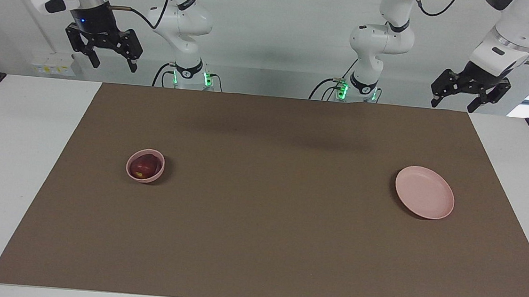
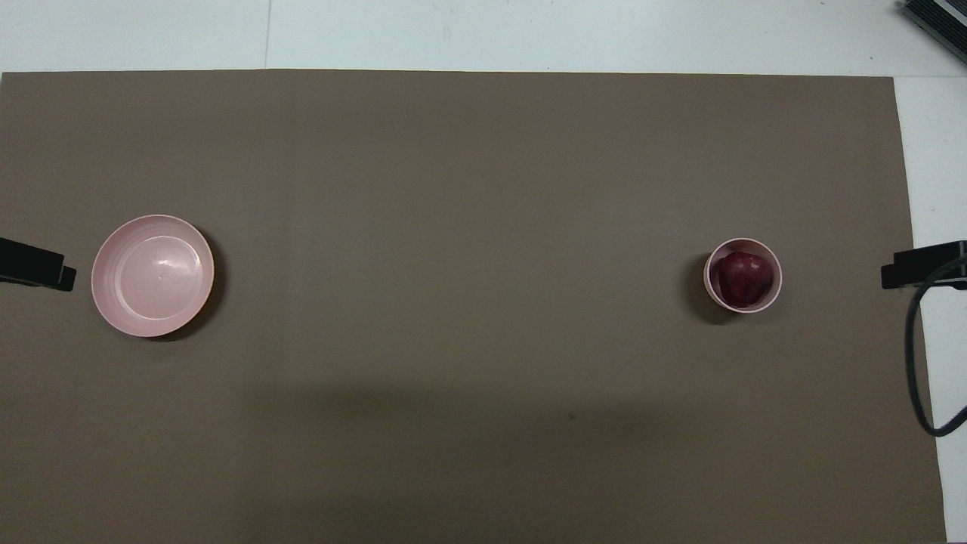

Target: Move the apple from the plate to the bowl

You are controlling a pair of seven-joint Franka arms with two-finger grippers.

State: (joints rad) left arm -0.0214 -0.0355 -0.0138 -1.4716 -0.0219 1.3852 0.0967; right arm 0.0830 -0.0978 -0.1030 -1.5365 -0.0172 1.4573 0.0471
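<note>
The dark red apple (image 1: 144, 166) (image 2: 743, 278) lies inside the small deep pink bowl (image 1: 158, 172) (image 2: 776, 291) toward the right arm's end of the brown mat. The wide flat pink plate (image 1: 424, 198) (image 2: 151, 276) sits bare toward the left arm's end. My right gripper (image 1: 113, 66) hangs high in the air, open and holding nothing, well clear of the bowl. My left gripper (image 1: 451, 106) is also raised, open and holding nothing, well clear of the plate. In the overhead view only one dark finger of each shows at the side edges.
A brown mat (image 1: 268, 224) covers most of the white table (image 1: 9, 156). A black cable (image 2: 918, 363) loops down by the mat's edge at the right arm's end. Both arm bases (image 1: 187, 74) stand at the robots' edge.
</note>
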